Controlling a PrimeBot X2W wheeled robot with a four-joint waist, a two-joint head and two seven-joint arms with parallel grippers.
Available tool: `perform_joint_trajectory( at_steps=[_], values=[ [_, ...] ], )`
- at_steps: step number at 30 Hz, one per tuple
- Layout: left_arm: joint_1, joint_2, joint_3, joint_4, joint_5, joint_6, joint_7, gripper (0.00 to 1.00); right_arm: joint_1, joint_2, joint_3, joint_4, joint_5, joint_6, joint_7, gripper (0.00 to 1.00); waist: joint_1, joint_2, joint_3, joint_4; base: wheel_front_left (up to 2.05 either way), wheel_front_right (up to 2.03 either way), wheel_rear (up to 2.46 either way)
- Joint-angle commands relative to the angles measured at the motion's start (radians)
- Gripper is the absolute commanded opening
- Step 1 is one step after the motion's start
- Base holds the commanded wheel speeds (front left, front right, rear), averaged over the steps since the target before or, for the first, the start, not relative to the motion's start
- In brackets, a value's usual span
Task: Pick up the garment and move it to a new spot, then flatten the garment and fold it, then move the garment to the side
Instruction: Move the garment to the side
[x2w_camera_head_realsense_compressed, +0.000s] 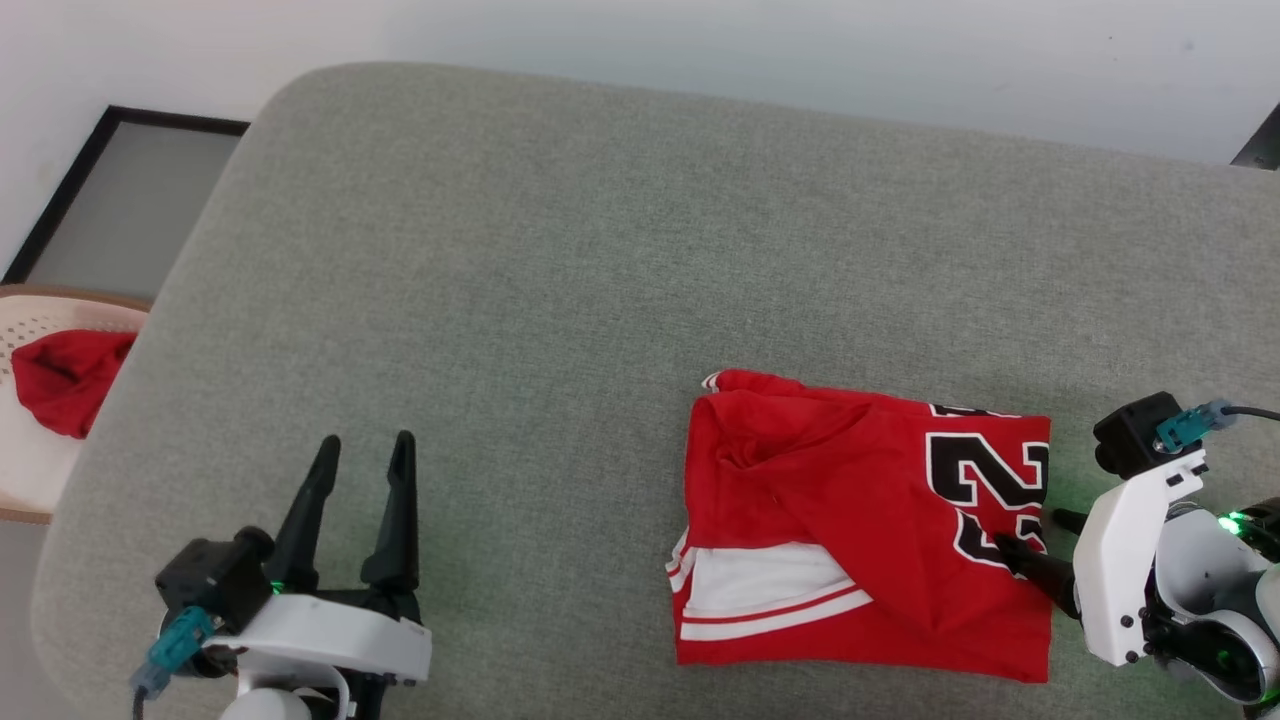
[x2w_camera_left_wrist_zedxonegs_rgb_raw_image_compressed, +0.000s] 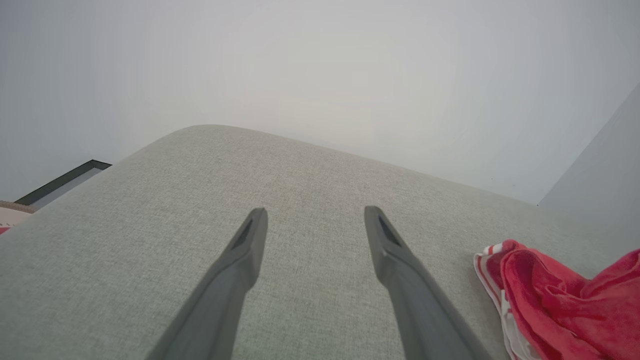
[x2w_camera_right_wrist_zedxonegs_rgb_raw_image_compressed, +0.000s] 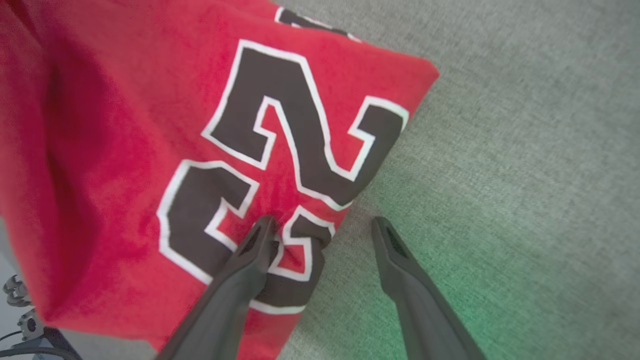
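Right claw (x2w_camera_right_wrist_zedxonegs_rgb_raw_image_compressed: 322, 222) is gaping, straddling shirt (x2w_camera_head_realsense_compressed: 860, 520) edge at the 23 | left claw (x2w_camera_head_realsense_compressed: 367, 440) is gaping over bare cushion (x2w_camera_head_realsense_compressed: 560, 250) | shirt is lying folded, cushion's right | likely best: pinching every layer, dragging low, keeping fold | counting: one cushion, one shirt, one basket (x2w_camera_head_realsense_compressed: 40, 325), one red cloth (x2w_camera_head_realsense_compressed: 65, 380), two claws
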Motion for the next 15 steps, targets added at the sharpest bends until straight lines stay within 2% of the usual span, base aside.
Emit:
perform_joint_trajectory(
  at_steps=[1,6,7,8,15],
  values=[
    [-0.01,-0.003,-0.004,0.003,-0.002,-0.003,0.001,1.0,0.021,0.008,-0.003,0.003,-0.015,-0.001,0.035,1.0,0.0,-0.0001,0.004,0.003,0.0,0.0,0.0],
    [-0.015,-0.005,-0.008,0.008,-0.005,-0.003,0.001,1.0,0.034,0.032,-0.01,0.025,-0.037,-0.001,0.123,1.0,0.0,-0.0001,0.006,0.005,0.0,0.0,0.0],
    [-0.016,-0.006,-0.009,0.008,-0.007,-0.003,0.001,1.0,0.031,0.035,-0.011,0.028,-0.043,-0.001,0.133,0.68,0.0,-0.0001,0.006,0.005,0.0,0.0,0.0],
    [-0.016,-0.005,-0.01,0.01,-0.004,-0.003,0.001,1.0,0.027,0.04,-0.016,0.035,-0.043,-0.001,0.138,0.0,0.0,-0.0001,0.005,0.005,0.0,0.0,0.0],
    [-0.019,-0.005,-0.013,0.018,-0.008,-0.003,0.001,1.0,-0.016,0.042,-0.027,0.064,-0.038,-0.002,0.156,0.0,0.0,-0.0001,-0.009,0.004,0.0,0.0,0.0]
  ],
)
